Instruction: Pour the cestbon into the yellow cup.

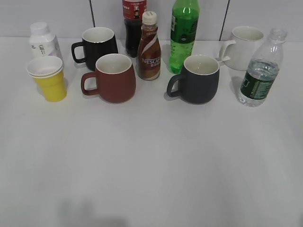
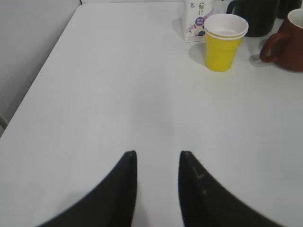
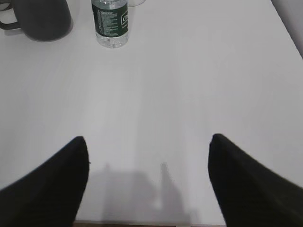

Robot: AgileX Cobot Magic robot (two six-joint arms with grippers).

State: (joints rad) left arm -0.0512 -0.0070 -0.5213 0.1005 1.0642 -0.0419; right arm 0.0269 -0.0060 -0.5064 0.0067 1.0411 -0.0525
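The clear ribbed plastic water bottle with a dark green label band (image 1: pixel 261 71) is standing upright and uncapped at the far right of the white table, just in front of and to the right of a white mug. Water is filling roughly its lower half; its open neck is pointing straight up. In the right wrist view the same bottle (image 3: pixel 110 23) is sitting beside a dark grey mug. The small handleless yellow paper cup with a white rim and white inside (image 1: pixel 48 78) is standing upright at the far left, well apart from the bottle, its mouth facing up. A second rim line is showing just under its lip (image 2: pixel 224 41).
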